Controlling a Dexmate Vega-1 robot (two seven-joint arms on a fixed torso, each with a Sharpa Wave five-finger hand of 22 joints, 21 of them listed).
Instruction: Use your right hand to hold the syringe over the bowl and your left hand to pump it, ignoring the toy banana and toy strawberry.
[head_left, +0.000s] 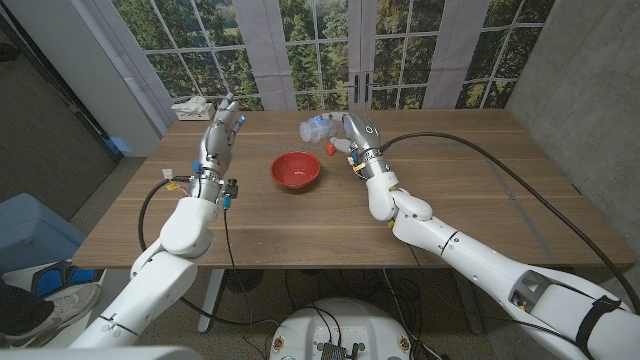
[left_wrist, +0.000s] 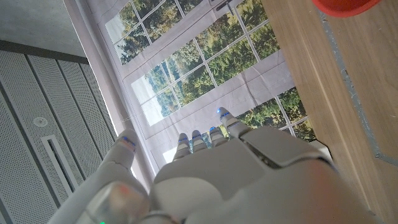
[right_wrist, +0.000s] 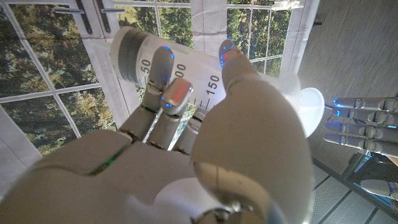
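Head view, from the near edge back: both white arms enter at the bottom corners of the wooden table (head_left: 300, 225). Past them, the red bowl (head_left: 296, 170) sits at centre frame. Left of it, the left hand (head_left: 221, 122) is raised with fingers extended and apart, holding nothing. Upper centre, right of the bowl, the right hand (head_left: 352, 137) grasps the clear syringe (head_left: 318, 128), its barrel pointing left, beyond the bowl's far rim. Right wrist view shows its fingers (right_wrist: 163, 67) wrapped round the barrel at marks 50 and 150
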